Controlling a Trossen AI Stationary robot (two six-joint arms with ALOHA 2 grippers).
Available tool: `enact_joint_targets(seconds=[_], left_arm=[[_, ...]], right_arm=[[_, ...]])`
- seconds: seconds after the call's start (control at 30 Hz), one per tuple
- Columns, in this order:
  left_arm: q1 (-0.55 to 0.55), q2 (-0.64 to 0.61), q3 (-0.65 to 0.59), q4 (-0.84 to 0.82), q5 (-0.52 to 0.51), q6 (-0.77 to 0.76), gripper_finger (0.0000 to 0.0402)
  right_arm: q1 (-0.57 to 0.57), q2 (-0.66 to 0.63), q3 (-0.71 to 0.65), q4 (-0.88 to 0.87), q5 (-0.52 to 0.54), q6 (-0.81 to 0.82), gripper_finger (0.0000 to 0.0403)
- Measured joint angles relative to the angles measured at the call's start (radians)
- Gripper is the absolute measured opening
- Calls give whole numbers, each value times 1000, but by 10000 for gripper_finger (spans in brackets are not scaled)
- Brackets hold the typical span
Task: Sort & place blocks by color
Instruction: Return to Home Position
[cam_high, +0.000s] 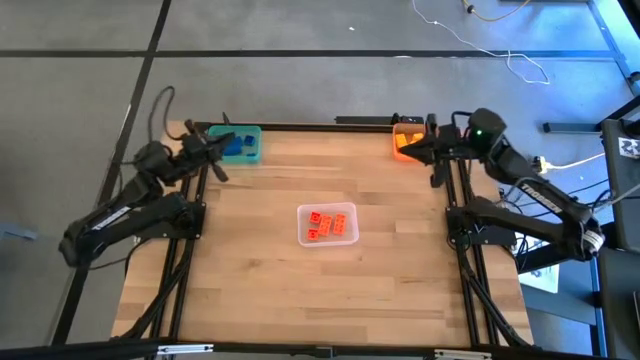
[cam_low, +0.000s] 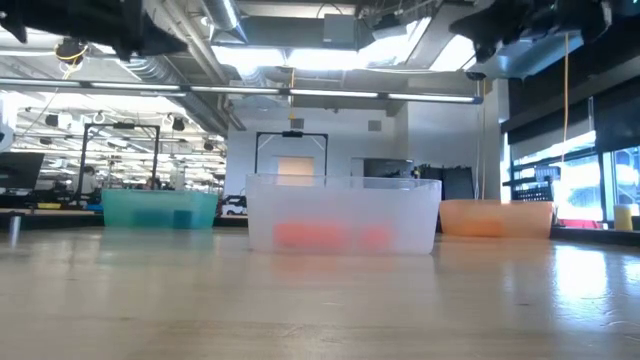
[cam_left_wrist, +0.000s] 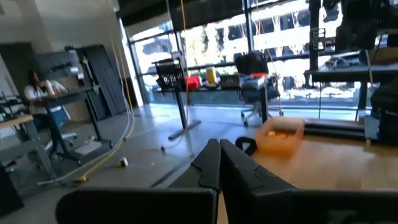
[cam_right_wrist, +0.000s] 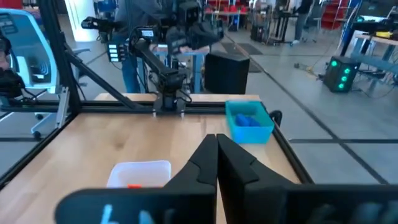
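Several red-orange blocks lie in the clear bin at the table's middle. Blue blocks lie in the teal bin at the far left. Yellow blocks lie in the orange bin at the far right. My left gripper is shut and empty, raised over the teal bin. My right gripper is shut and empty, raised over the orange bin. The fingers show closed together in both wrist views.
The three bins stand apart on the wooden table. In the low view the teal bin, the clear bin and the orange bin stand in a row. A person sits at a desk beyond the table.
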Motion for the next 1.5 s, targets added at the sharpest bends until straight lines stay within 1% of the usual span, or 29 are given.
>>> enact_joint_targets(seconds=[0.17, 0.27, 0.37, 0.5, 0.6, 0.73, 0.83, 1.03, 1.13, 1.3, 1.5], left_arm=[[0, 63, -38, 40, 4, -5, 0], [0, 93, -57, 73, 52, -20, 0], [0, 120, -89, 87, 70, -38, 0], [0, 128, -103, 94, 68, -69, 0], [0, 126, -103, 99, 67, -79, 0], [0, 118, -103, 99, 67, -88, 0], [0, 118, -103, 98, 67, -90, 0], [0, 118, -103, 98, 72, -99, 0], [0, 118, -103, 97, 73, -98, 0], [0, 118, -103, 96, 111, -98, 0], [0, 118, -103, 95, 114, -96, 0]], right_arm=[[0, 31, -89, 179, -44, -1, 0], [0, 61, -128, 240, -59, -8, 0], [-12, 73, -155, 214, -78, -25, 0], [-73, 42, -184, 109, -101, -69, 0], [-122, 0, -205, 83, -122, -81, 0], [-189, -76, -265, 82, -230, -77, 0], [-218, -138, -322, 97, -233, -52, 0], [-237, -233, -443, 292, -209, 29, 0], [-237, -252, -518, 411, -154, 69, 0], [-236, -253, -630, 583, -78, 109, 0], [-237, -253, -697, 618, 40, 35, 0]])
